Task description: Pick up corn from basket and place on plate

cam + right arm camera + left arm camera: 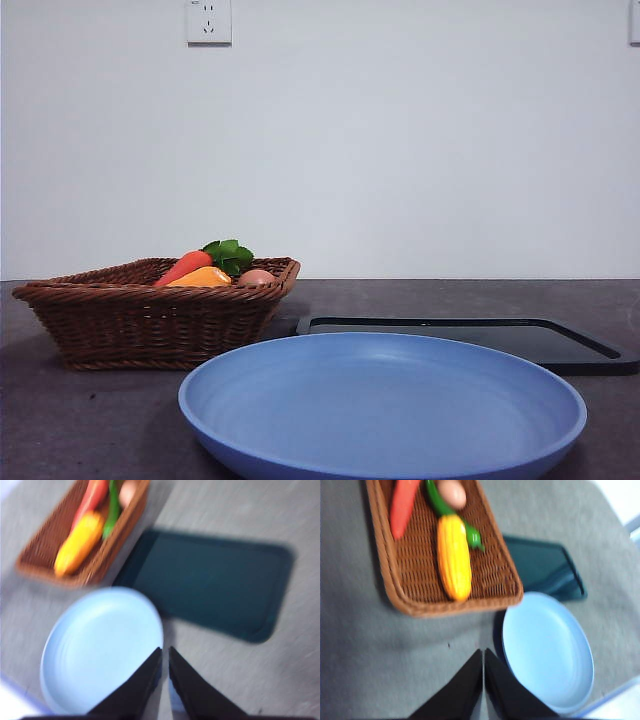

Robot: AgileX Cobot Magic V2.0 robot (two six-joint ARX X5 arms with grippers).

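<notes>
Plain white wall behind, dark grey table (90, 420) in front, and neither arm shows in the front view. Both pincers hang high, jaws pressed together and holding nothing: the left gripper (483, 656) above bare table, the basket (506, 587) just ahead of its tips, the right gripper (165, 655) short of the plate (95, 645), pointing at its right edge. The corn (454, 555) lies flat in the basket beside the carrot (401, 505). It looks light, rigid and bumpy, probably plastic; I'd pinch it across the thick middle.
</notes>
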